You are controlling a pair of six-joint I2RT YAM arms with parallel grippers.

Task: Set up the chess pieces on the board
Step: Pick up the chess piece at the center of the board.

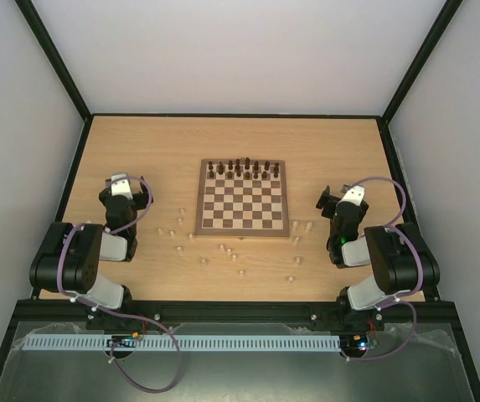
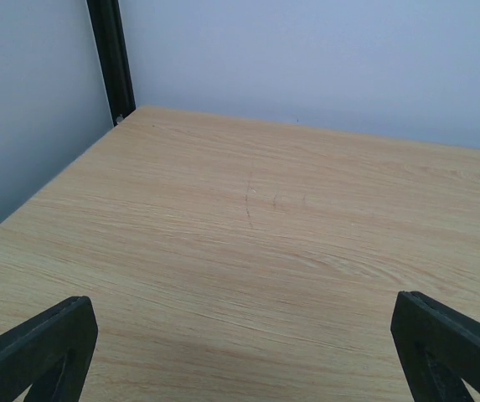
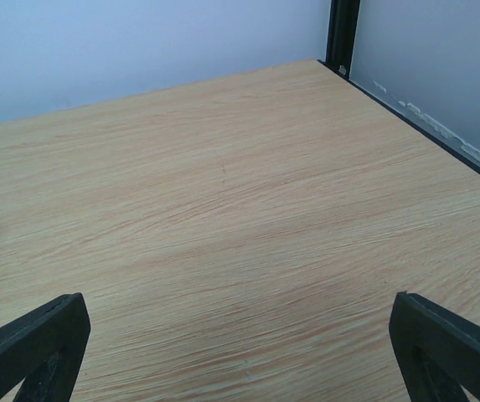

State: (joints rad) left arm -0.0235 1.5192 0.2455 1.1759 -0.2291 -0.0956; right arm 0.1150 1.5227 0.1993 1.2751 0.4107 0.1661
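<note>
Left gripper (image 2: 241, 343): gaping wide, empty.
Right gripper (image 3: 240, 343): gaping wide, empty.
Chess pieces (image 1: 221, 248): lying scattered on desk (image 1: 139, 142) near the board (image 1: 241, 205).
Risk: tiny pieces toppling, rolling under off-centre pinching.

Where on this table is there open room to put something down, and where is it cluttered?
Bare wood lies between the board and the back wall, and in both far corners of the table. Crowded: the strip along the board's near edge, scattered with pale chess pieces.
</note>
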